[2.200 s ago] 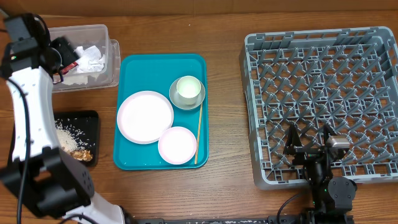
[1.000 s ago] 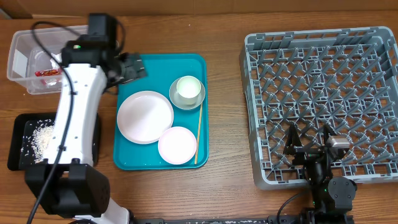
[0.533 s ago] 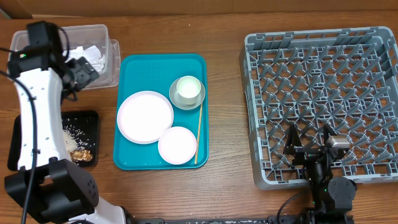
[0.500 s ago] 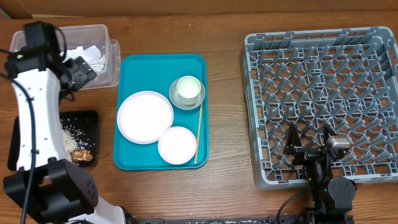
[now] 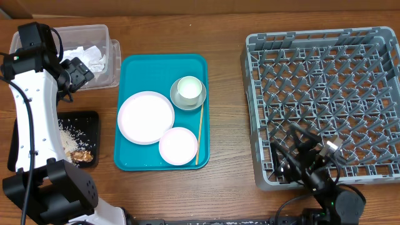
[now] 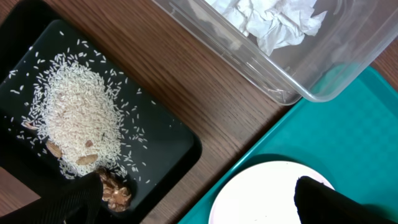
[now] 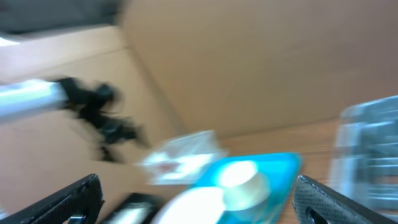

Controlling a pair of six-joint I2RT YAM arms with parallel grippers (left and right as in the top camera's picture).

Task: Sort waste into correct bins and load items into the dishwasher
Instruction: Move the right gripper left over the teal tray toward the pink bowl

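Both my end effectors are spread wide and empty. The left end effector (image 5: 76,74) hangs by the near edge of the clear tub (image 5: 112,62), which holds the napkins (image 5: 90,57), and the right end effector (image 5: 299,153) is over the near edge of the grey rack (image 5: 325,62). The large plate (image 5: 145,117), the smaller plate (image 5: 178,145) and the cup (image 5: 189,89) in its bowl (image 5: 177,99) sit on the teal tray (image 5: 162,65), left of the rack. They look stiff, glossy and breakable, so I'd pinch each plate at its rim. The right wrist view is blurred, so I may be misjudging its aim.
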